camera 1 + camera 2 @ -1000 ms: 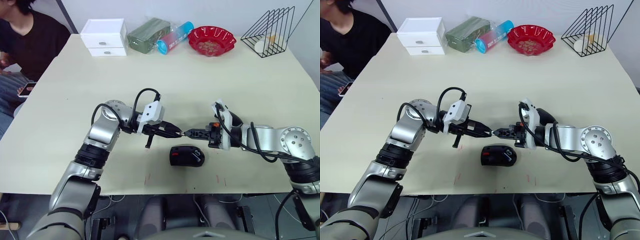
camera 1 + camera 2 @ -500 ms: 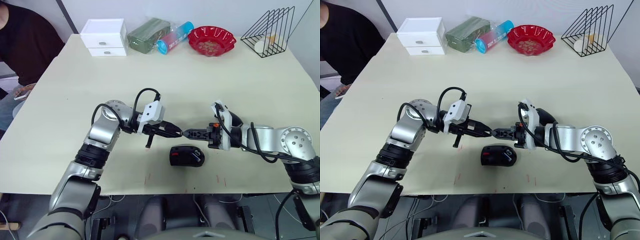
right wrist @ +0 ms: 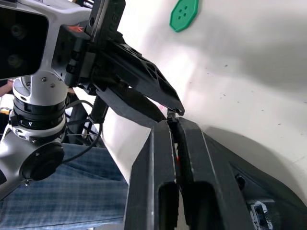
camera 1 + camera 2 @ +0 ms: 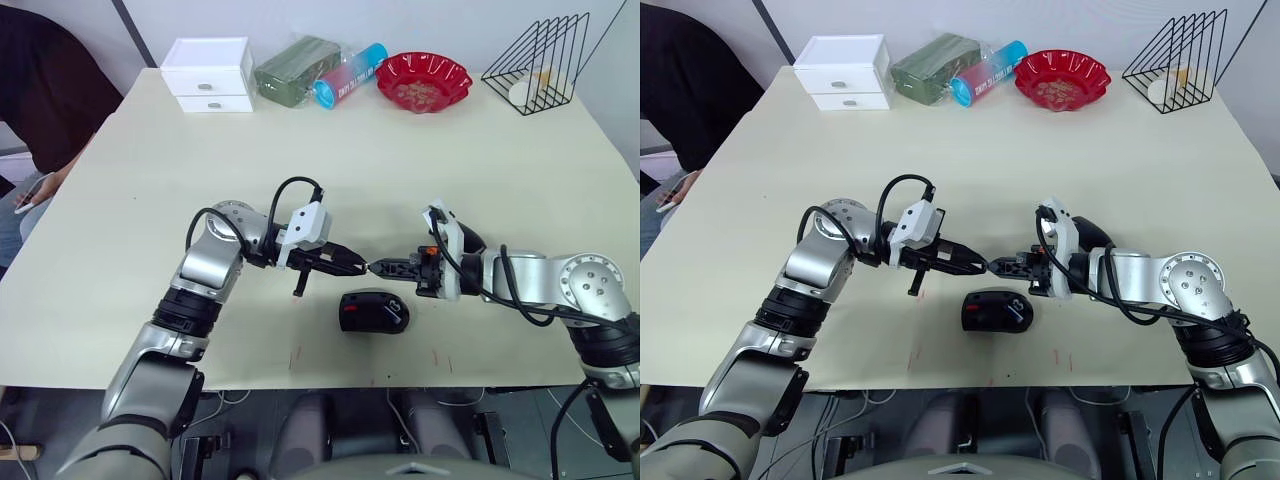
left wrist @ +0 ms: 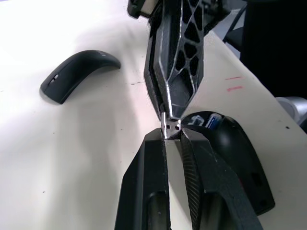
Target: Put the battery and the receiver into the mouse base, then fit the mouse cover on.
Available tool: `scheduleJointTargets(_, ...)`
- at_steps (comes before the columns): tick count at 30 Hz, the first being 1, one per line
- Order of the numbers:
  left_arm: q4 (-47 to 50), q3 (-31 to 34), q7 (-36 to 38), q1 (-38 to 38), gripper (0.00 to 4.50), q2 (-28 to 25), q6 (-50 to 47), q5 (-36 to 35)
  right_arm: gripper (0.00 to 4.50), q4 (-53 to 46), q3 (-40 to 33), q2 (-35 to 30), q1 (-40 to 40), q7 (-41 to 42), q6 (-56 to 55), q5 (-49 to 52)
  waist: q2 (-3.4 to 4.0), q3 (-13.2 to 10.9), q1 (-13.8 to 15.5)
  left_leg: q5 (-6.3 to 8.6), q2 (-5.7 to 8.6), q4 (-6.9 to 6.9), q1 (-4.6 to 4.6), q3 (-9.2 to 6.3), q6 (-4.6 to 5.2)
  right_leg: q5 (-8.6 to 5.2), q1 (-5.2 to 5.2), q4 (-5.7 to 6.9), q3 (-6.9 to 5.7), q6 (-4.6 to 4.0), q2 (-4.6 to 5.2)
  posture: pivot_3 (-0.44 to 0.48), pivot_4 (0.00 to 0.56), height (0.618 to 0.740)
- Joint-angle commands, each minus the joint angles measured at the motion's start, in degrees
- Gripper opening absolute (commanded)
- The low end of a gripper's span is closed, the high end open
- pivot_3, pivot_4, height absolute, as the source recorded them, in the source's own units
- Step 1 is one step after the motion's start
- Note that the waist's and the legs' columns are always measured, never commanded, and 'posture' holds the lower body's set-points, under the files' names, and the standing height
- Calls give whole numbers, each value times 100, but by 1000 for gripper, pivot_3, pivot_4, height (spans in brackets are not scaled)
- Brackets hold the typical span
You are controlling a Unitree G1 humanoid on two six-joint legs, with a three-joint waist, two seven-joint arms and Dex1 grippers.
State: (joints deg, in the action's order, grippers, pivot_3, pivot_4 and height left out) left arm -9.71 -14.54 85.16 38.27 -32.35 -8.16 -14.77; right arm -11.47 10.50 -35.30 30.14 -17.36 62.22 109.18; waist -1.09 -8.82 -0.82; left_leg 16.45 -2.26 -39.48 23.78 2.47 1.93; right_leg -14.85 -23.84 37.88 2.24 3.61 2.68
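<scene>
My left gripper (image 4: 358, 266) and right gripper (image 4: 377, 267) meet tip to tip just above the table. Between them is the receiver (image 5: 171, 127), a tiny nub with a metal plug end. Both grippers are shut on it, one at each end. Just below the tips, toward the table's front edge, lies the mouse base (image 4: 374, 313), black with red inner parts. The white and blue battery (image 5: 211, 120) rests inside it. The mouse cover (image 5: 79, 75), a smooth black shell, lies on the table apart from the base.
A green scalloped disc (image 3: 183, 14) lies on the table. Along the far edge stand a white drawer box (image 4: 208, 74), a green pouch (image 4: 295, 67), a blue and pink bottle (image 4: 350, 73), a red bowl (image 4: 423, 81) and a black wire rack (image 4: 540, 60). A person (image 4: 45, 90) is at the left.
The grippers stay tip to tip with hardly any movement. The person at the left has leaned back away from the table.
</scene>
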Motion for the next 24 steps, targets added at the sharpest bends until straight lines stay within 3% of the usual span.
scheduleJointTargets(1,80,3,-4,44,0,-17,52,6,38,-214,-62,4,57,89,-49,95,0,0,0,0,0,0,0,0,0,0,0,0,0,0,0,0,150,740)
scheduleJointTargets(9,115,39,-34,11,0,-26,-38,-47,38,-227,-95,-14,37,165,-36,60,0,0,0,0,0,0,0,0,0,0,0,0,0,0,0,0,150,740)
scheduleJointTargets(12,178,69,-12,-84,1397,-90,13,-61,0,-252,-176,-91,-3,264,-30,139,0,0,0,0,0,0,0,0,0,0,0,0,0,0,0,0,150,740)
scheduleJointTargets(17,307,116,-1,-202,3147,-172,-67,-150,0,-332,-298,-295,-149,532,-5,80,0,0,1,0,0,0,0,-1,0,0,0,0,0,0,0,0,150,740)
scheduleJointTargets(19,433,144,-3,-292,4315,-219,-153,-216,0,-438,-409,-450,-283,744,13,69,0,0,4,0,0,0,1,0,0,0,0,0,-1,0,1,0,150,740)
scheduleJointTargets(24,760,160,-14,-474,4427,-293,-370,-375,0,-627,-604,-680,-526,1209,12,-97,0,0,4,0,-1,0,0,-1,0,0,1,0,-1,0,2,0,150,740)
